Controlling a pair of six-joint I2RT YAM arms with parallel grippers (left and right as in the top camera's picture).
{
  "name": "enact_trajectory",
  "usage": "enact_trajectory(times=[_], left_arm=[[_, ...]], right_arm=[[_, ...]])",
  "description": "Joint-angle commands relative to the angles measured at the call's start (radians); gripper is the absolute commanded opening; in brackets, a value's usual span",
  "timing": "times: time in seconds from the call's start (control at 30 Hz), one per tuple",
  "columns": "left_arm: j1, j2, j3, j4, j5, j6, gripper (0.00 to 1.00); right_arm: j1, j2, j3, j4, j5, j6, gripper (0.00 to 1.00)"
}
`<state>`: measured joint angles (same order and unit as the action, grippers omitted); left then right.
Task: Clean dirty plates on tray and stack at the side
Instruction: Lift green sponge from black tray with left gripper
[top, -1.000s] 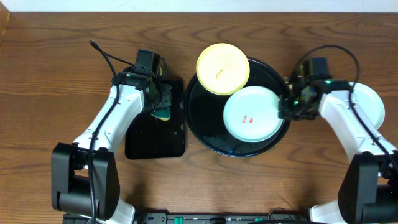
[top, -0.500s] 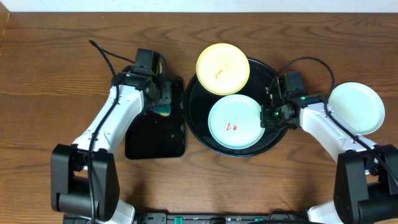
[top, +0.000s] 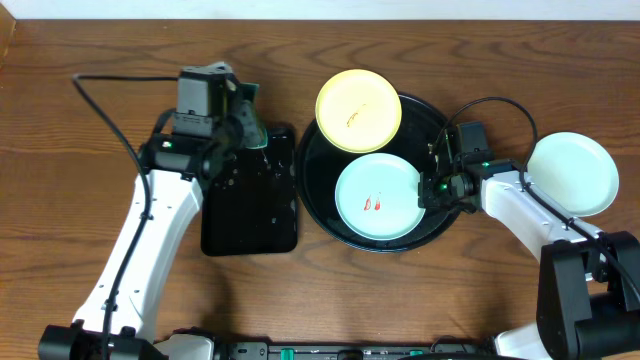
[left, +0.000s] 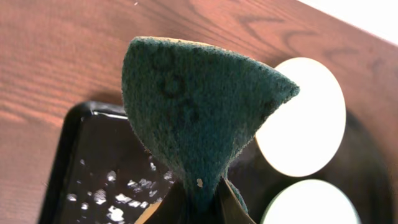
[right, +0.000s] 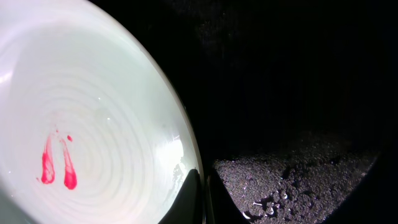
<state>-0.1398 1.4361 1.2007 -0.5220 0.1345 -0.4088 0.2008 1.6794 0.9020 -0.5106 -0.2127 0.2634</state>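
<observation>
A mint plate (top: 377, 197) with two red smears lies inside the round black tray (top: 330, 150); it also shows in the right wrist view (right: 93, 124). My right gripper (top: 432, 192) is shut on this plate's right rim (right: 200, 180). A pale yellow plate (top: 358, 110) with an orange smear rests on the tray's far rim. A second mint plate (top: 572, 173) lies on the table at the right. My left gripper (top: 240, 120) is shut on a green sponge (left: 199, 118), held above the far end of the rectangular black tray (top: 250, 205).
The rectangular tray (left: 93, 180) is wet, with droplets on it. Cables loop from both arms over the table. The wall edge runs along the back.
My left gripper has lifted the sponge up and back from the rectangular tray. My right gripper lowered the smeared mint plate leftward into the round tray, then held still.
</observation>
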Motion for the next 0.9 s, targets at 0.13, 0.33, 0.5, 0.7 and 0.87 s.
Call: enact_trajectory(times=[0.13,0.33,0.5,0.7,0.87], left_arm=[[0.124,-0.003,0.001,0.023,0.238,-0.191,0.07],[0.200,-0.003,0.001,0.042,0.411,-0.164,0.07],[0.219,-0.003,-0.001,0.041,0.432,-0.161,0.07],[0.220,-0.003,-0.001,0.042,0.439,-0.159,0.07],[0.220,-0.003,-0.001,0.049,0.484,-0.119,0.07]], right_arm=[[0.010,0.008,-0.006,0.003,-0.001,0.013,0.01],[0.010,0.008,-0.006,0.003,-0.001,0.013,0.01],[0.010,0.008,-0.006,0.003,-0.001,0.013,0.01],[0.010,0.008,-0.006,0.002,-0.001,0.013,0.01],[0.010,0.008,-0.006,0.003,-0.001,0.013,0.01]])
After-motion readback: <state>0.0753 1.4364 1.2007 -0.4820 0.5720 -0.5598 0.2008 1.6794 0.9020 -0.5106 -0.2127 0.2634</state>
